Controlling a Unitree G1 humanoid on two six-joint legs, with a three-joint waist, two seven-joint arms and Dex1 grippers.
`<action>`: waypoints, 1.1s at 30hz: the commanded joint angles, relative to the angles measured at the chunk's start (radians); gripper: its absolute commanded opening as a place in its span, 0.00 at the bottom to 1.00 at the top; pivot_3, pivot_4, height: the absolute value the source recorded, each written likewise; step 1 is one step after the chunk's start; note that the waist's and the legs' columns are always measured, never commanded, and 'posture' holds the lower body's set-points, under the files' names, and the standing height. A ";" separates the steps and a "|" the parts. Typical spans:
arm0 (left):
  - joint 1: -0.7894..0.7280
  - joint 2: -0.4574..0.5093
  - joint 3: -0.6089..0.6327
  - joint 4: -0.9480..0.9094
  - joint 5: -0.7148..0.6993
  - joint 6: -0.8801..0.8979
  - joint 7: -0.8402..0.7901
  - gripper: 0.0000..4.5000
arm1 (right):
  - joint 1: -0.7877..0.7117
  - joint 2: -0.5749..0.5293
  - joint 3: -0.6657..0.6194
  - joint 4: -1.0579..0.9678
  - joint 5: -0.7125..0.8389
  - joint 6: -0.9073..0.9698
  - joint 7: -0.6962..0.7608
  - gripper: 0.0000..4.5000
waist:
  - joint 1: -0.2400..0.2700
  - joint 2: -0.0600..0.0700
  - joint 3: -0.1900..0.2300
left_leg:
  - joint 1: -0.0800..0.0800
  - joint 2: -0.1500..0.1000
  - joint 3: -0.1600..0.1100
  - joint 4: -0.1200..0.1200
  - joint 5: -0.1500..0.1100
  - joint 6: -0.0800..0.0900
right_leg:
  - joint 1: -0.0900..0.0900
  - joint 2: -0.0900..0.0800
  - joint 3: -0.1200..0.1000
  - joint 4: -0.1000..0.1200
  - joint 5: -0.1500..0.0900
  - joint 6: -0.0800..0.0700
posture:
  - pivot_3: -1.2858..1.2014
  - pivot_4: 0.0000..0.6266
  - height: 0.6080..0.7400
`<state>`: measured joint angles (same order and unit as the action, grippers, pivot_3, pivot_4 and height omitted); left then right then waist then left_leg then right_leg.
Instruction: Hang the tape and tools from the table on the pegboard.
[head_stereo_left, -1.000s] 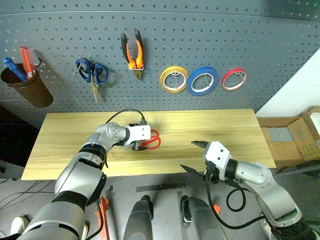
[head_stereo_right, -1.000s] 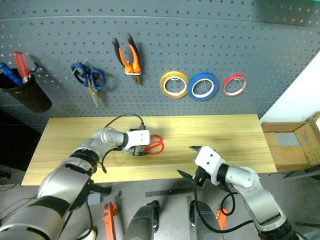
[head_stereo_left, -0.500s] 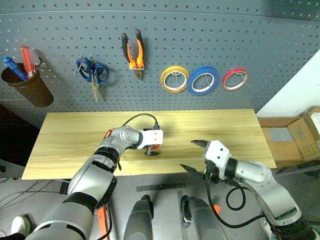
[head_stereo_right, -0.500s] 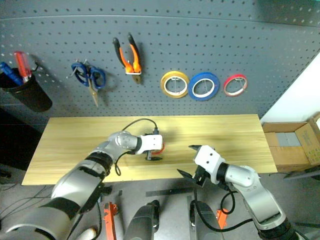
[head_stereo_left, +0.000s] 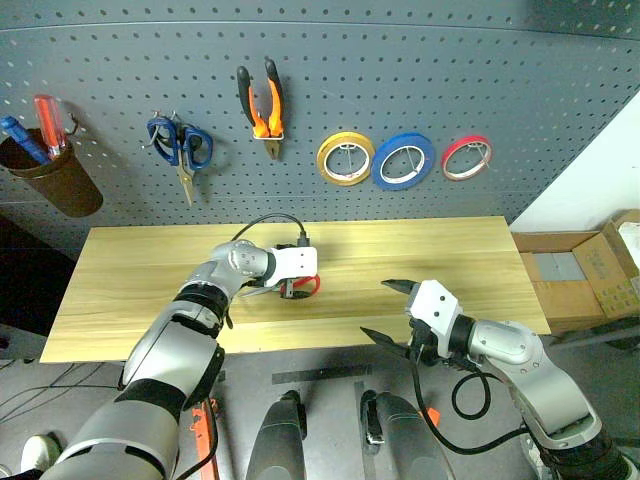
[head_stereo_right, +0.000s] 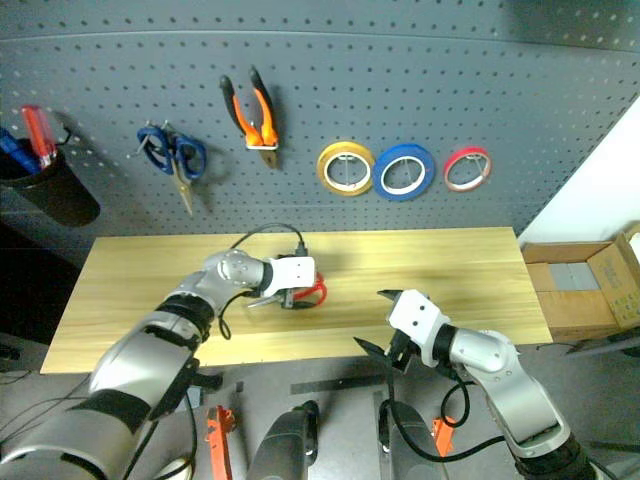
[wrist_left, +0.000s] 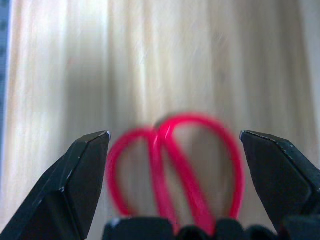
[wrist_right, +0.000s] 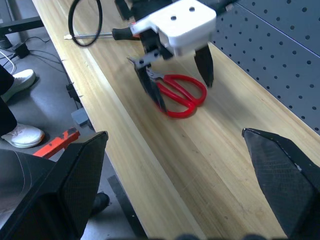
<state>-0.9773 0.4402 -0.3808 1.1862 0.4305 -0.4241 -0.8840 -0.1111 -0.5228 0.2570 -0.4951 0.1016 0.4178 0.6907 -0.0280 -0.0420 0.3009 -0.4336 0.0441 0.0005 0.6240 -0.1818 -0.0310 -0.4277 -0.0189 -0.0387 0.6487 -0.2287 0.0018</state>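
Note:
Red-handled scissors lie flat on the wooden table, near its middle. My left gripper is open and points down over them. Its two black fingers stand on either side of the red handle loops without closing on them. The right wrist view shows the same straddle over the scissors. A thin tool with a black handle lies beside my left wrist. On the pegboard hang the orange-and-black pliers and the blue tape. My right gripper hovers open and empty at the table's front edge.
Blue-handled scissors, a yellow roll and a small red roll also hang on the pegboard. A brown cup with screwdrivers hangs at far left. Cardboard boxes stand off the table's right end.
My left gripper swung right until it was over the scissors, then came back slightly left. The scissors lie as before. The right arm has not moved.

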 joint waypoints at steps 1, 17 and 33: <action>0.009 0.011 0.008 -0.024 -0.008 0.004 0.012 1.00 | -0.008 0.008 -0.007 -0.013 0.011 -0.027 0.001 1.00 | 0.001 0.000 0.000 | 0.000 0.000 0.000 0.000 0.000 0.000 | 0.000 0.000 0.000 0.000 0.000 0.000 | 0.50 0.48 1.00; 0.074 0.007 -0.050 -0.038 0.066 -0.025 0.137 1.00 | 0.018 0.003 -0.016 -0.043 0.017 -0.009 0.000 1.00 | 0.002 0.000 0.000 | 0.000 0.000 0.000 0.002 0.000 0.000 | 0.000 -0.001 0.000 0.001 0.000 0.000 | 0.49 0.49 1.00; 0.109 -0.013 -0.033 -0.169 0.004 0.041 0.039 1.00 | -0.003 -0.003 -0.036 -0.034 0.021 -0.008 0.003 1.00 | 0.003 0.001 0.001 | 0.000 0.001 0.000 0.001 0.000 0.000 | 0.000 -0.001 0.000 0.001 0.000 0.000 | 0.51 0.53 1.00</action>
<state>-0.8695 0.4209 -0.4197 1.0554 0.4490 -0.3950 -0.8286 -0.1143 -0.5203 0.2460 -0.4965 0.1023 0.4173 0.6916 -0.0251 -0.0412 0.3017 -0.4333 0.0446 0.0004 0.6253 -0.1818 -0.0310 -0.4273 -0.0198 -0.0381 0.6496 -0.2284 0.0021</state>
